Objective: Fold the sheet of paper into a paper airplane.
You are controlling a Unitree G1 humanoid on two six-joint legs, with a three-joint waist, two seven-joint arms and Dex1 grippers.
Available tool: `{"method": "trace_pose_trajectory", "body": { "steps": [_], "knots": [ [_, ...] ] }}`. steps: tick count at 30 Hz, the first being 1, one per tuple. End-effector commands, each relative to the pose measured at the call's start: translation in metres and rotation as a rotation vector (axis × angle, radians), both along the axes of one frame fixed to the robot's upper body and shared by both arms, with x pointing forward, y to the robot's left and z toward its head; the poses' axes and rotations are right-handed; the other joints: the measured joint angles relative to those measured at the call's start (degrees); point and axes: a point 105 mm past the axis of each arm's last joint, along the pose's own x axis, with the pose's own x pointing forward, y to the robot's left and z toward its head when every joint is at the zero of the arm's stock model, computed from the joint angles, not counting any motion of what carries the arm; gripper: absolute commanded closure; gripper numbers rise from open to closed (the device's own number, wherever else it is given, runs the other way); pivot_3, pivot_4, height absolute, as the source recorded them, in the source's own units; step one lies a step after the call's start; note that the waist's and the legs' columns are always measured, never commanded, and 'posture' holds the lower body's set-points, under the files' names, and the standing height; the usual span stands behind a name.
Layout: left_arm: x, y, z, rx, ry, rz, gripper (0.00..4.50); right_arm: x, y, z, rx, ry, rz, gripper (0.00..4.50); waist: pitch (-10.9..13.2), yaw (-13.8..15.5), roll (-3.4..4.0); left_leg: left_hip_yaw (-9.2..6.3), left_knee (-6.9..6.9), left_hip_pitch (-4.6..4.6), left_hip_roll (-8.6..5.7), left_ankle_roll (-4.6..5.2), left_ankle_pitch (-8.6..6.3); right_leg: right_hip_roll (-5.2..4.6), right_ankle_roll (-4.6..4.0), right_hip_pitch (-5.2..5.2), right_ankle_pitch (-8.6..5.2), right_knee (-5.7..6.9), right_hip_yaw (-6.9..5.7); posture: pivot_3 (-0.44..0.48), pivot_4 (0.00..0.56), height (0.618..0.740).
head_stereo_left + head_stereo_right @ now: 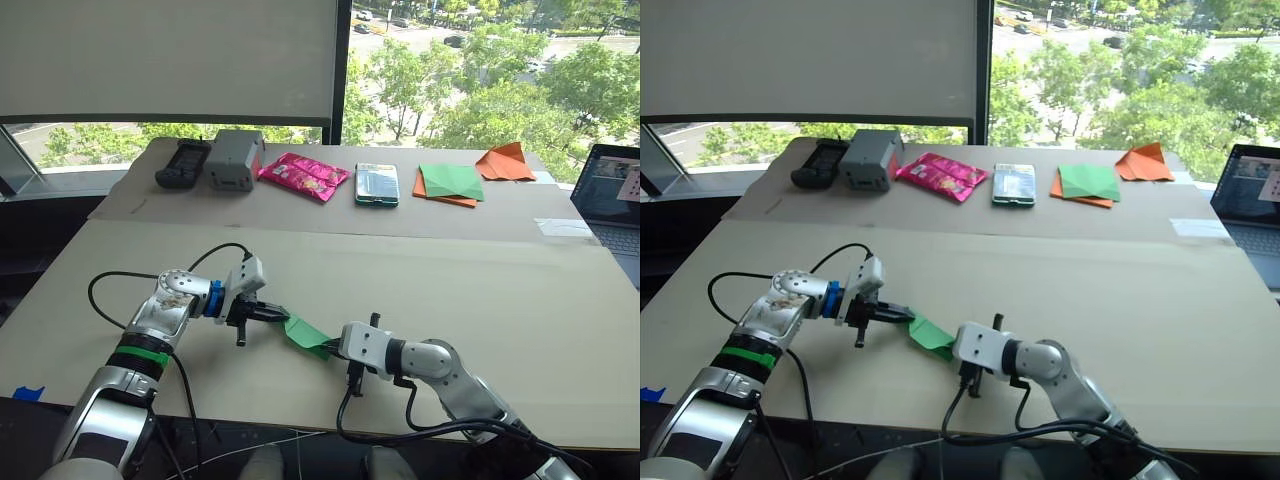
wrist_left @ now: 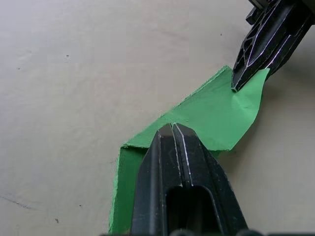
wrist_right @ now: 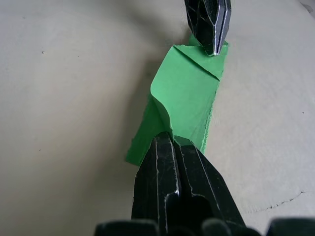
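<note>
Room: beige table (image 1: 500, 290); large window (image 1: 480, 70) onto sunlit trees, grey roller blind (image 1: 170, 60) lowered over left pane.

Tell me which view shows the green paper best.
The right wrist view: the green paper shows its folds between both end effectors. The left wrist view shows a corner; the eye views, a small strip.

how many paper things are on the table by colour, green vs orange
green: 2, the folded bright green sheet of paper pinched between the left gripper and right gripper, and the flat green sheet at the far edge
orange: 2, the orange sheet under that one, and the orange pointed paper plane
total: 4
</note>
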Motion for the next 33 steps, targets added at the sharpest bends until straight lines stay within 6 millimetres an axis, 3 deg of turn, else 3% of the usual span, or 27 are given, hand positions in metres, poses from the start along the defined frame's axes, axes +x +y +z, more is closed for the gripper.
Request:
{"method": "trace_pose_trajectory", "body": {
  "steps": [1, 4, 9, 12, 16, 19, 22, 27, 33],
  "knots": [
    [0.001, -0.006, -0.003, 0.021, -0.045, -0.029, 4.5, -0.005, -0.002, -0.008, -0.026, 0.047, 0.0, 4.47, 0.0, 0.04, 0.0, 0.0, 0.0, 0.0, 0.0, 0.0, 0.0, 0.0, 0.0, 0.0, 0.0, 0.0, 0.0, 0.0, 0.15, 0.736],
    [0.0, -0.011, -0.009, 0.032, -0.05, -0.035, 4.5, -0.006, -0.001, -0.006, -0.019, 0.055, 0.002, 4.47, -0.01, 0.1, -0.01, 0.0, 0.0, 0.02, 0.0, 0.0, 0.0, -0.01, 0.01, 0.02, 0.0, 0.0, 0.0, 0.0, 0.15, 0.736],
    [-0.004, -0.008, -0.015, 0.055, -0.047, -0.04, 4.5, -0.006, 0.0, 0.003, 0.023, 0.087, -0.017, 2.93, -0.03, 0.1, 0.01, 0.0, 0.0, 0.06, 0.0, 0.0, 0.0, 0.0, 0.02, 0.18, 0.0, 0.0, 0.0, 0.0, 0.15, 0.736],
    [-0.005, -0.005, -0.019, 0.074, -0.048, -0.043, 4.5, -0.008, 0.004, 0.024, 0.121, 0.123, -0.018, 1.96, -0.03, 0.1, 0.02, -0.01, 0.0, 0.07, 0.0, 0.0, 0.0, 0.0, 0.01, 0.18, -0.01, 0.0, 0.0, 0.0, 0.15, 0.736],
    [-0.007, -0.003, -0.022, 0.083, -0.052, -0.045, 4.5, -0.001, 0.017, 0.059, 0.308, 0.18, -0.046, 1.96, -0.03, -0.22, 0.02, -0.01, 0.0, 0.06, 0.01, 0.0, 0.0, 0.0, 0.02, 0.17, -0.01, 0.03, 0.0, 0.0, 0.15, 0.736],
    [-0.006, -0.003, -0.023, 0.083, -0.052, -0.043, 4.5, 0.006, 0.023, 0.068, 0.367, 0.21, -0.073, 1.96, -0.05, -0.24, 0.05, -0.03, 0.0, 0.11, 0.02, 0.0, 0.0, 0.01, 0.02, 0.17, 0.0, 0.07, -0.01, 0.0, 0.15, 0.736],
    [-0.006, -0.004, -0.022, 0.078, -0.052, -0.04, 4.5, 0.026, 0.026, 0.062, 0.341, 0.201, -0.159, 2.79, -0.05, -0.23, 0.05, -0.03, 0.0, 0.14, 0.0, 0.0, 0.0, -0.01, 0.01, 0.12, -0.01, 0.02, -0.02, 0.0, 0.15, 0.736],
    [-0.006, -0.003, -0.022, 0.081, -0.057, -0.035, 4.5, 0.031, 0.034, 0.041, 0.249, 0.213, -0.157, 4.49, -0.07, -0.24, 0.09, -0.03, 0.0, 0.09, 0.0, 0.0, 0.0, 0.01, 0.01, -0.11, 0.0, 0.05, -0.01, 0.0, 0.15, 0.736],
    [-0.006, -0.003, -0.021, 0.082, -0.062, -0.035, 4.5, 0.038, 0.038, 0.023, 0.196, 0.238, -0.188, 4.49, -0.08, -0.37, 0.09, -0.02, 0.0, 0.08, 0.0, 0.01, 0.0, 0.01, 0.01, -0.14, 0.0, 0.11, -0.01, 0.0, 0.15, 0.736]
  ]
}}
